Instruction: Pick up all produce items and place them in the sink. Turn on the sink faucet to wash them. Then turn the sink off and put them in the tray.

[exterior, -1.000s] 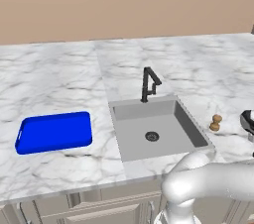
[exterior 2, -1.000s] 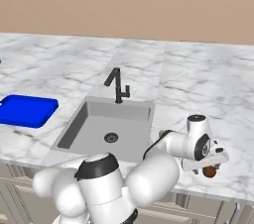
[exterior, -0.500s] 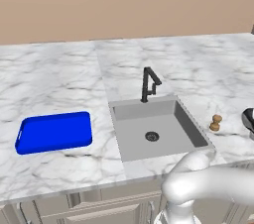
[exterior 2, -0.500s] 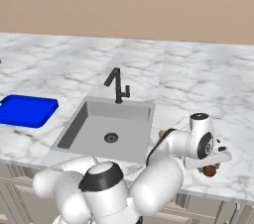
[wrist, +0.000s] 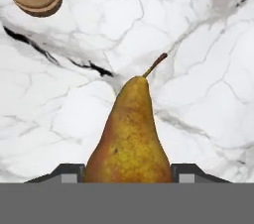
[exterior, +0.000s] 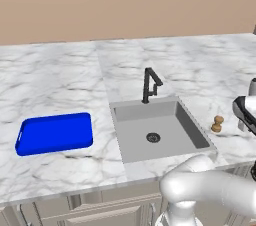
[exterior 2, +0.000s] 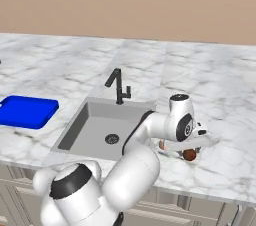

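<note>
Over the worktop (wrist: pixel 208 44) right of the sink (exterior 2: pixel 100 130), the gripper (wrist: pixel 128 171) is pinching a pear (wrist: pixel 130 139), carrying it toward the basin.

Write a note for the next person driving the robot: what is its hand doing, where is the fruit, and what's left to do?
Gripper: closed on the pear, low over the counter right of the sink.
A tan, mushroom-like lump sits on the counter beside the sink's right rim.
Sink holds no produce; no water shows at the faucet.
Blue tray sits left of the sink.
Done: pear gripped.
Left: move produce into the sink, wash, turn the faucet off, load the tray.
</note>
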